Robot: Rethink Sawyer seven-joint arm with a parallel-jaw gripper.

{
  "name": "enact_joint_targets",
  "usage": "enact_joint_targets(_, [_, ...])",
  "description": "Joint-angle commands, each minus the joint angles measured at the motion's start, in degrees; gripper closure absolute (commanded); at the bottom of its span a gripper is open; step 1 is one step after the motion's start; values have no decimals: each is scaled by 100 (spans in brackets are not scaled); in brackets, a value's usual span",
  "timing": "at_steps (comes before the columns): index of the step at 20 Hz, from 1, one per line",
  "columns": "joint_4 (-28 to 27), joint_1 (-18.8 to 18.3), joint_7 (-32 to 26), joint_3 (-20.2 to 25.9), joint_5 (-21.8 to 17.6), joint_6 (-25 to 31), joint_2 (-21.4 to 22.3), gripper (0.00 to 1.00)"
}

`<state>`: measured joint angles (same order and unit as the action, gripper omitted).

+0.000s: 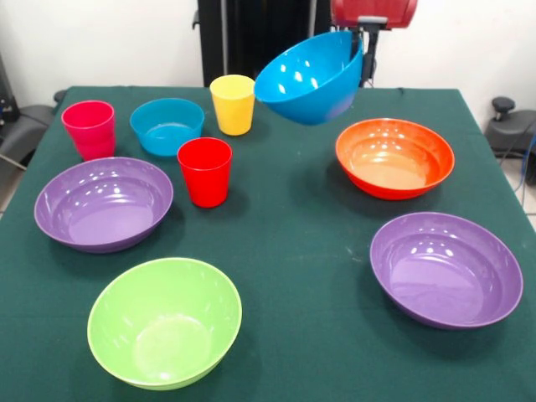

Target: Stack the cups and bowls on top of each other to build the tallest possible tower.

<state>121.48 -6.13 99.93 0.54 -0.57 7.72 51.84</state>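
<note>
My gripper (365,50) comes down at the top right and is shut on the rim of the deep blue bowl (310,79), holding it tilted in the air above the table's far side. The orange bowl (394,157) sits just below and to the right of it. One purple bowl (102,203) lies at the left, the other purple bowl (445,268) at the near right. The lime green bowl (165,322) is at the near left. The smaller blue bowl (167,126), pink cup (89,129), yellow cup (232,104) and red cup (204,171) stand upright at the far left. Nothing is stacked; no tower shows.
A dark green cloth covers the table (293,226). The black pedestal (251,38) stands behind the far edge. Dark equipment sits off the table at the left (21,126) and right (507,126) edges.
</note>
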Motion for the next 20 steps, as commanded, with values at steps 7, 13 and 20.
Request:
enact_joint_targets(7, [-471,-365,387,363,-47,863,-234,100])
enact_joint_targets(13, [-575,-448,323,438,-104,942,-281,100])
enact_joint_targets(20, [-493,-622,243,507,-181,960,-250,100])
